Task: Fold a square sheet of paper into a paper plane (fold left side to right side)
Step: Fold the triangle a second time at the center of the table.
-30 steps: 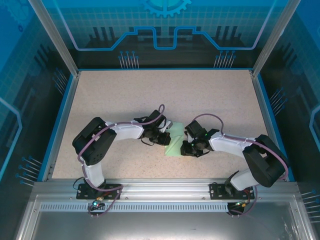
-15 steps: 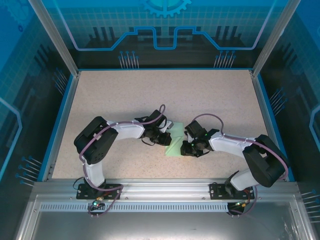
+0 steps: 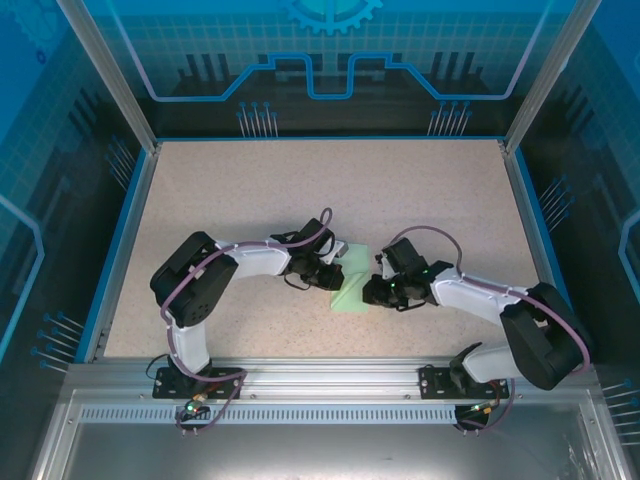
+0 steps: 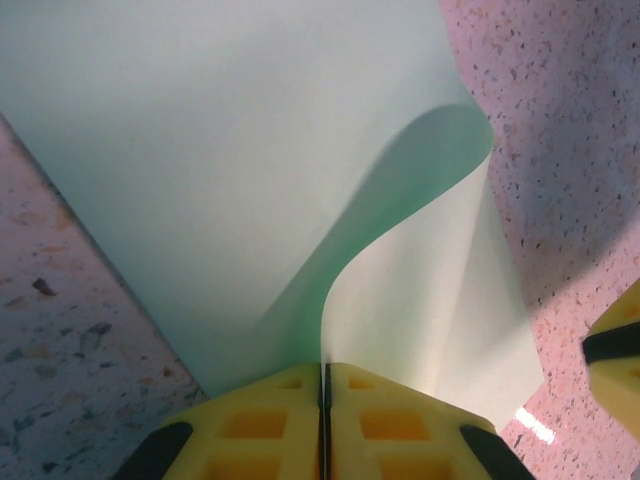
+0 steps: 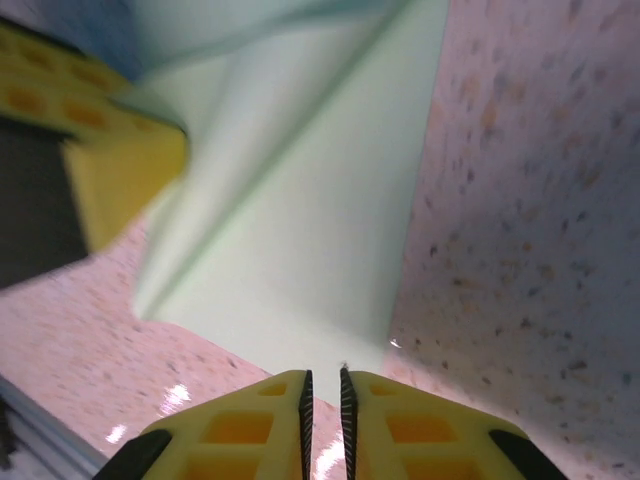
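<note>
Paper (image 3: 350, 285) lies on the table (image 3: 250, 190), 6 o'clock of centre, between both grippers. Left gripper (image 4: 325, 368), at the paper's 9 o'clock, has its jaws closed tight on a lifted edge, and the flap curls up toward 1 o'clock. Right gripper (image 5: 322, 372), at the paper's 3 o'clock, shows only a thin slit; the paper edge meets its tips (can't tell if it's pinched). Likely step: carry the left flap over toward 3 o'clock. Best to go low and slow, match the edges before creasing, and anchor the right side so nothing slides.
</note>
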`<state>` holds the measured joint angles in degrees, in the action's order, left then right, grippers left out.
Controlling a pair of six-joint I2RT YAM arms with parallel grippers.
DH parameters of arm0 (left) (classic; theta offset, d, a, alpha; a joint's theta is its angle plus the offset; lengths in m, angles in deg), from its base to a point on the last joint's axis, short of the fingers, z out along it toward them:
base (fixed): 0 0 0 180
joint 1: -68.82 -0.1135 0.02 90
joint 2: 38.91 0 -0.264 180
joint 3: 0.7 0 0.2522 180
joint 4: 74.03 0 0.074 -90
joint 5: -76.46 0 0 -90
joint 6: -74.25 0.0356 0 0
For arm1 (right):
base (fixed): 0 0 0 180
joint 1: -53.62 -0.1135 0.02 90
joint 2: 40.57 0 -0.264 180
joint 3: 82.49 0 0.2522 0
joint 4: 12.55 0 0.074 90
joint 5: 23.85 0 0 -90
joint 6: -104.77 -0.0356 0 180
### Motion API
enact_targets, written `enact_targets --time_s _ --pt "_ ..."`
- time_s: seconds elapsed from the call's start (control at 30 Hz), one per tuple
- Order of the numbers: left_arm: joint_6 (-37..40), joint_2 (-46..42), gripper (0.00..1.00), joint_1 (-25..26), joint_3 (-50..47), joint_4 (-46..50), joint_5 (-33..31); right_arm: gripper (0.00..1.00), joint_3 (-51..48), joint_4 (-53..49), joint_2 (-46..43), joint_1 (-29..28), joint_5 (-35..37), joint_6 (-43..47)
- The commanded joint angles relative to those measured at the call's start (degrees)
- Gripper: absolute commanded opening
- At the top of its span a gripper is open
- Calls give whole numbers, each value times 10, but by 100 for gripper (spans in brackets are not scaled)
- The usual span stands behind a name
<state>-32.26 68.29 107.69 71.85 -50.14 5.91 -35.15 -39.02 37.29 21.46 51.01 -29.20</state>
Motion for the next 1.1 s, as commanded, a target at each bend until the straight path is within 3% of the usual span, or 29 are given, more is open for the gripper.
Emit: enact_targets --time_s 0.0,0.57,1.07 --pt "11 14 10 -3 10 13 8 17 14 65 8 11 -38 -22" --pt "11 14 10 -2 7 13 9 15 98 108 152 4 -51 -30" --pt "17 24 10 4 19 26 9 15 107 53 176 2 -24 -11"
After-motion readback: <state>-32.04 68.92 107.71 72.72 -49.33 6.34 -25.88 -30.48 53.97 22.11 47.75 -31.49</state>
